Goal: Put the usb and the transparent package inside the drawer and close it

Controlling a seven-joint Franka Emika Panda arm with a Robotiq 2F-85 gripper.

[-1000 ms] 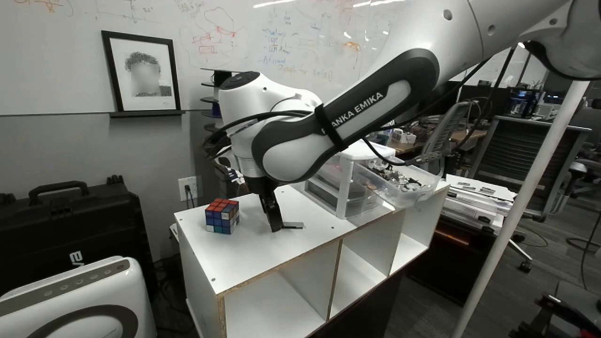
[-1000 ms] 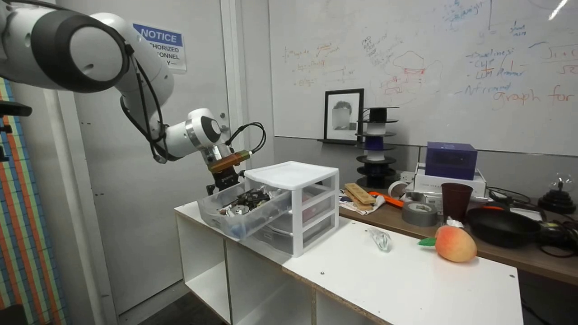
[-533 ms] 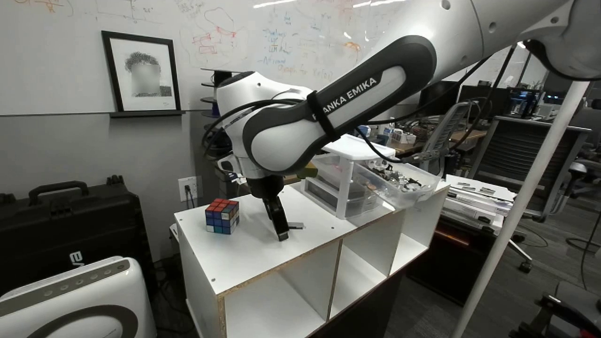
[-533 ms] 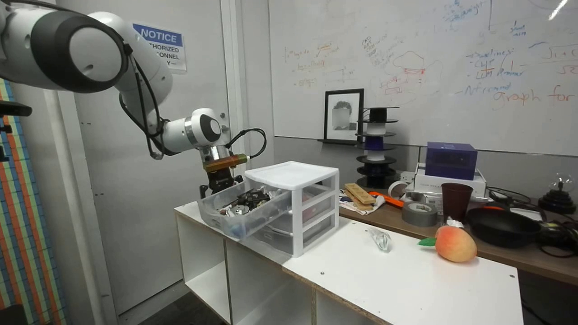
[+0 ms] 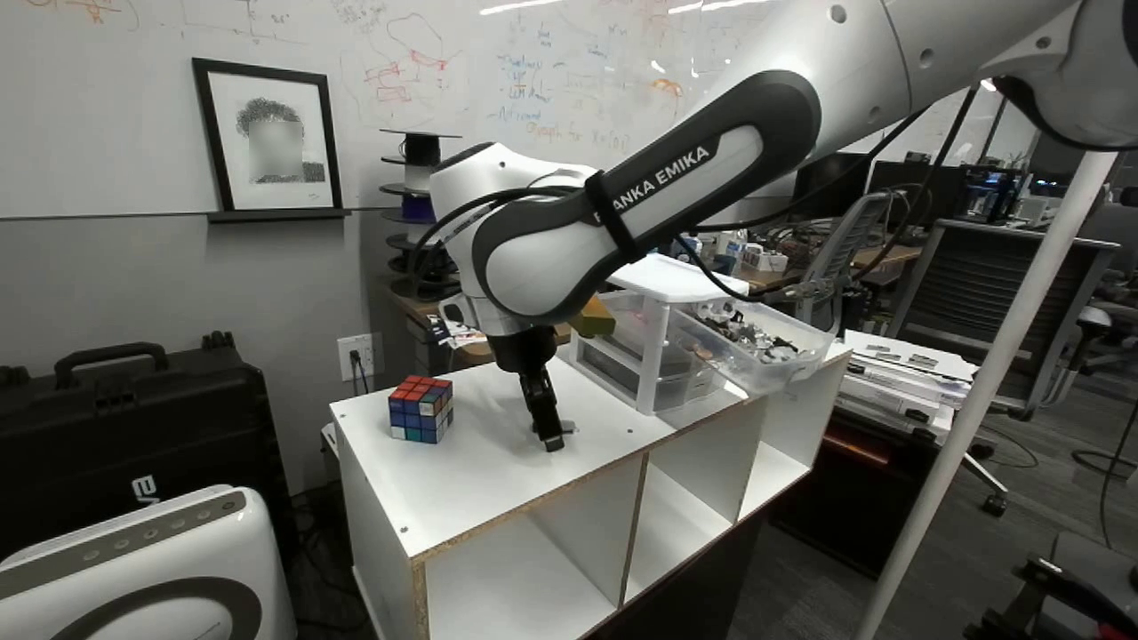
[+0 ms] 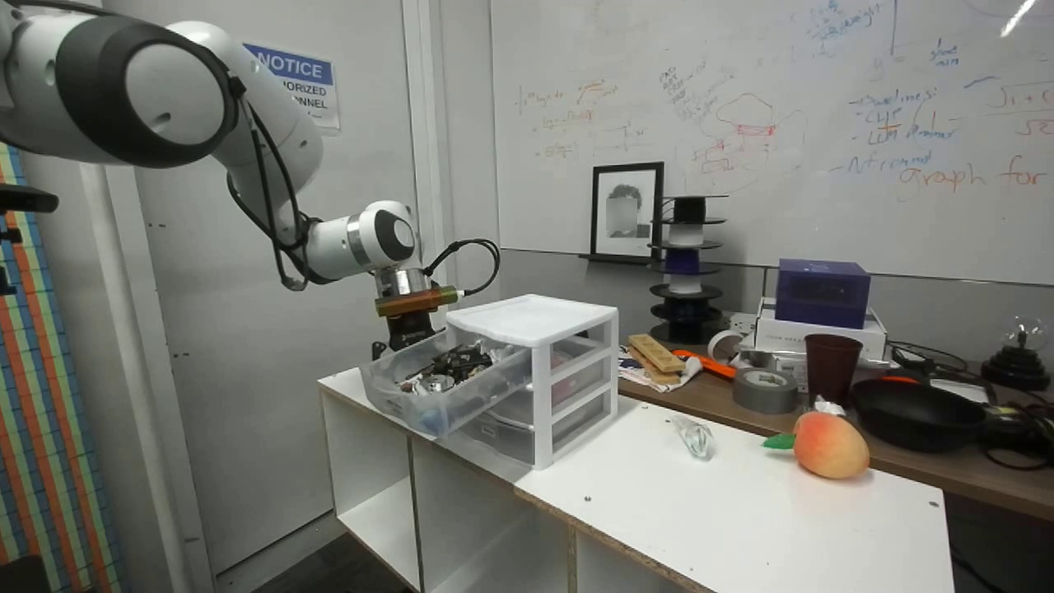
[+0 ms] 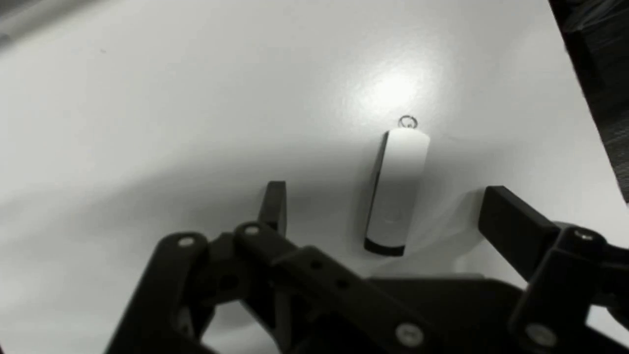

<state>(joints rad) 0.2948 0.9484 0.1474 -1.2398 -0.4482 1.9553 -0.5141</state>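
Jutting out, top drawer (image 6: pixel 484 399) holds jumbled small parts (image 6: pixel 450 366); claw (image 7: pixel 385 201) spread wide, empty.

In both exterior views a scribbled whiteboard (image 5: pixel 80 142) stands behind the back edge of the white cabinet (image 5: pixel 480 489), grey wall (image 6: pixel 552 296) below it, a framed portrait (image 5: pixel 276 151) on its ledge (image 5: pixel 280 215) and streaks of light (image 5: pixel 520 6) near its top. In an exterior view a brown desk (image 6: pixel 766 424) stands behind that edge, and past the left end is a pale door (image 6: pixel 247 371) with a NOTICE sign (image 6: pixel 317 70). In an exterior view a black case (image 5: pixel 133 427) is near the left end, and mesh chairs (image 5: pixel 960 293) stand on dark floor (image 5: pixel 1049 524) beyond the right end.
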